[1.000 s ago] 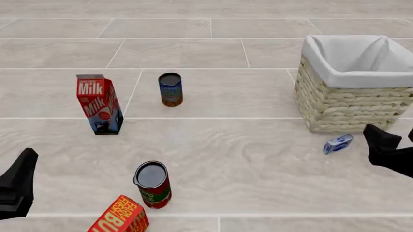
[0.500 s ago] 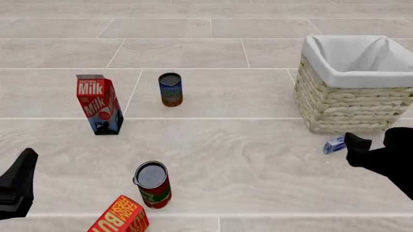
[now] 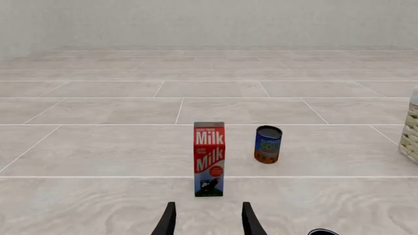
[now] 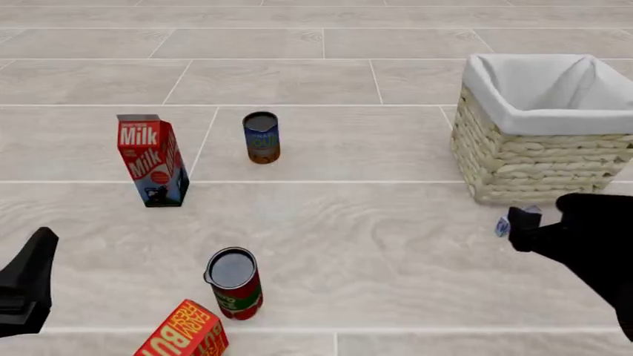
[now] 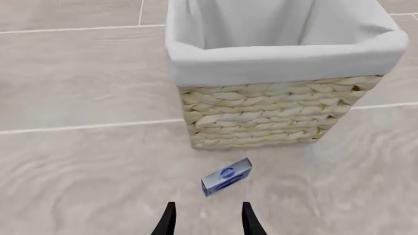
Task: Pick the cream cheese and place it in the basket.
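- On the right side of the desk (image 4: 346, 222), the cream cheese (image 5: 226, 176) is seen lying flat on the surface, just in front of the basket (image 5: 261, 117) and apart from its wicker wall.
- In the front view, the cream cheese (image 4: 516, 220) is partly covered by the right claw (image 4: 542, 230), which is placed directly over it.
- In the right wrist view, the fingers (image 5: 168, 221) of the right claw (image 5: 206, 223) are shown apart, with the box lying just beyond the tips and not gripped.
- The basket (image 4: 534, 159) is shown upright, its white cloth lining folded over the rim; nothing is seen inside it.
- At the near left edge of the front view, the left claw (image 4: 25, 285) is held well away from the task's things.
- In the left wrist view, the fingers (image 3: 249, 220) of the left claw (image 3: 207, 223) are shown apart, holding nothing.
- A milk carton (image 4: 153, 159) is found upright on the left part of the desk, with a blue-labelled can (image 4: 261, 136) standing to its right.
- A red can (image 4: 234, 283) is seen nearer the arms, and just beside it a red and orange box (image 4: 184, 332) is cut off by the lower edge.
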Robot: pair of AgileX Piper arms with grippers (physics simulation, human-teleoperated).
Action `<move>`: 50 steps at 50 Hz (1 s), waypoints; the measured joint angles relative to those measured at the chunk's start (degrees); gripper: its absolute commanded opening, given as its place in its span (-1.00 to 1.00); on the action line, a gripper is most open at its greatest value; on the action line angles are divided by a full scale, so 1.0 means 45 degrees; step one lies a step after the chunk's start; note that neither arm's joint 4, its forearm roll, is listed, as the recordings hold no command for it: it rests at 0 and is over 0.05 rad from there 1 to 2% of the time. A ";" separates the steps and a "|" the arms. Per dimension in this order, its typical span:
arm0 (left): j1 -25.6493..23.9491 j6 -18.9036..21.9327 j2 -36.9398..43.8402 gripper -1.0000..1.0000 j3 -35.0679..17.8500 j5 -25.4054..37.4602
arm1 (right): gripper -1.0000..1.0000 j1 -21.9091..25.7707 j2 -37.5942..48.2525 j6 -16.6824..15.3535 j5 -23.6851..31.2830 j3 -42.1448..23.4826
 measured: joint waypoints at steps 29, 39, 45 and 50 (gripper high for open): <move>0.0000 0.0001 0.0000 1.00 0.0000 0.0000 | 1.00 -0.0306 0.1861 -0.0213 -0.1267 -0.0267; 0.0001 0.0001 0.0000 1.00 0.0000 0.0000 | 1.00 -0.0268 0.2746 -0.0191 -0.1726 -0.0507; 0.0000 0.0000 -0.0001 1.00 0.0000 0.0000 | 1.00 -0.0258 0.3208 -0.0155 -0.1928 -0.0671; 0.0001 0.0001 0.0000 1.00 0.0000 0.0000 | 1.00 -0.0267 0.3539 -0.0134 -0.2065 -0.0790</move>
